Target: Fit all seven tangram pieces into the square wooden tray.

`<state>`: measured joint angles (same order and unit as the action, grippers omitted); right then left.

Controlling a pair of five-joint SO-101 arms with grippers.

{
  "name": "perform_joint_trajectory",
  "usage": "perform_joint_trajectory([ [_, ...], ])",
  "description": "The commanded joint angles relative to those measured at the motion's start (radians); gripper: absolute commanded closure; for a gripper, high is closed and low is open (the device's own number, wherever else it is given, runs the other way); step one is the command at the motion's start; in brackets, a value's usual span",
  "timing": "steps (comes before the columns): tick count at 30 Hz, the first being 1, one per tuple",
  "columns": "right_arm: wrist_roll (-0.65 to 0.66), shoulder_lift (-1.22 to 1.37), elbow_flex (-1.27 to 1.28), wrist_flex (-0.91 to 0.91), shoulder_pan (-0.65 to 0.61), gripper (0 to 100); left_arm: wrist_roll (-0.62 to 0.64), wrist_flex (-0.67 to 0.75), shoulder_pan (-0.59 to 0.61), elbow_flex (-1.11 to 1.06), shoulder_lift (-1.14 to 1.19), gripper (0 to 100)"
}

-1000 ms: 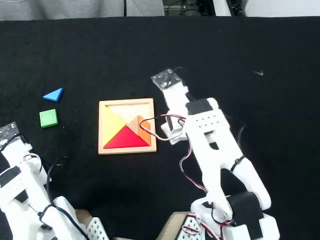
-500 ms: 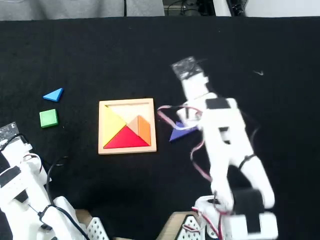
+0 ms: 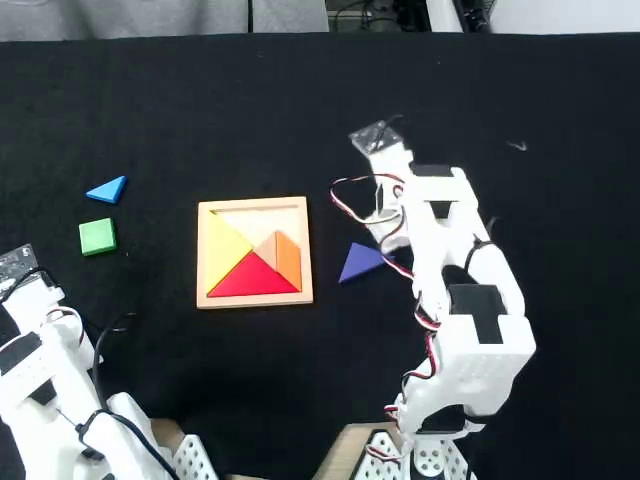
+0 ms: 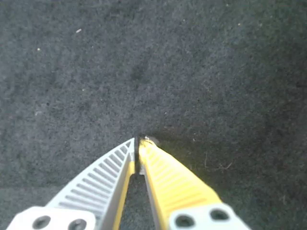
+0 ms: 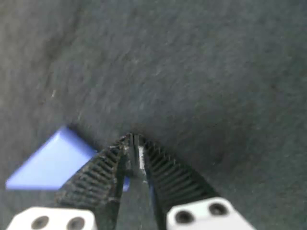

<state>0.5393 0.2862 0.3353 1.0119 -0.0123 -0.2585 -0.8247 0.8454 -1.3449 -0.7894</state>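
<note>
Shoving threatens: right tool [image 5: 133,139], pressed together empty just beside the blue triangle [image 5: 50,163], may skid it away from the tray [image 3: 254,203]; left tool [image 4: 138,141] likewise together

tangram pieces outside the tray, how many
3: a light blue triangle and a green square left of the tray, a dark blue triangle right of it. The right arm could hide more.

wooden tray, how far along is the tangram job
Done: yellow triangle, red triangle and orange piece sit in the square wooden tray. In hand: nothing; the right gripper is beside the dark blue triangle. To go: that, the light blue triangle, green square.
</note>
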Motion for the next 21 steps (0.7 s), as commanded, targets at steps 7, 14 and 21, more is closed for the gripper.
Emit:
perform_joint_trajectory([
  [7,0.207,-0.213,0.153,0.247,-0.114,98.8,-0.009,0.011,-0.007,0.002,-0.015,97],
  [14,0.201,-0.565,0.291,0.173,-0.124,96.3,-0.009,0.011,-0.007,0.002,-0.015,97],
  [21,-0.058,-0.564,0.306,0.192,-0.284,66.8,-0.009,0.011,-0.007,0.002,-0.015,97],
])
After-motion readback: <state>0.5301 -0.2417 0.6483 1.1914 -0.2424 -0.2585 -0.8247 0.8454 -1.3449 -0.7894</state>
